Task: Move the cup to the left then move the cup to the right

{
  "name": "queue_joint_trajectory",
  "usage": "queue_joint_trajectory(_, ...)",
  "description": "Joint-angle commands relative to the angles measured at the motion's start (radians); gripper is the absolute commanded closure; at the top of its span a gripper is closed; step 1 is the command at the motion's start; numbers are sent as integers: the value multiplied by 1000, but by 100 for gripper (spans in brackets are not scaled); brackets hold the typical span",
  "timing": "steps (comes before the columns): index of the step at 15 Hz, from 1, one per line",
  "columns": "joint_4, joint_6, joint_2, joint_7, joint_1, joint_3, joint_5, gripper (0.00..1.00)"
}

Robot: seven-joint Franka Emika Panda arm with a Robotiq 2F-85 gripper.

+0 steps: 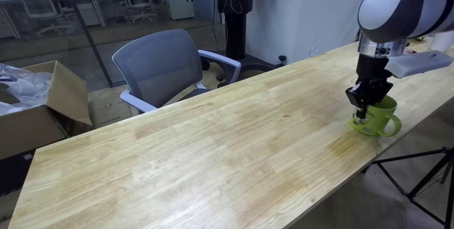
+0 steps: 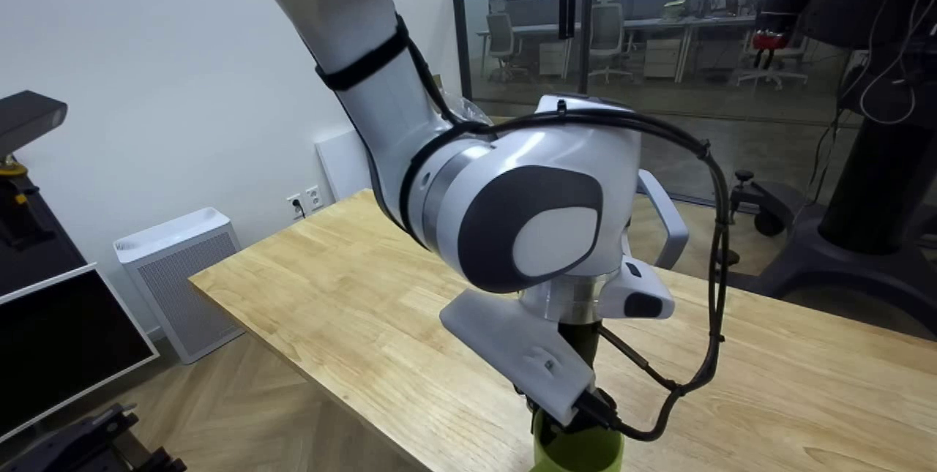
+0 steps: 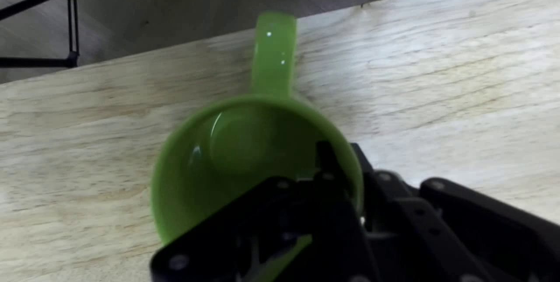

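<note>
Lime-green mug (image 1: 376,122) stands upright near the edge of the wooden tabletop (image 1: 212,151), its wall pinched in the Robotiq gripper (image 3: 340,150), grasp for the leftward move presumably in hand, next calling for a level, steady shift

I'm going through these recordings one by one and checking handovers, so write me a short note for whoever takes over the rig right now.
Pincer: shut on the wall of the green cup, one finger inside it, the other outside.
Where: upright, apparently resting on the table near its edge, with the handle pointing toward that edge.
Done: the cup is gripped. Whether the leftward move has been made, these pictures don't show.
Left: if it hasn't, left first, then right; probably a release afterwards.
</note>
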Motion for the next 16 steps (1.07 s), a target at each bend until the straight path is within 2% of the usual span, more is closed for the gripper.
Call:
queue_joint_trajectory(1, 54, -98, -16, 38, 27, -20, -31, 98)
queue_joint_trajectory(8, 132, -169, -65, 20, 17, -13, -22, 98)
queue_joint_trajectory(16, 158, -121, -63, -20, 11, 49, 55, 98)
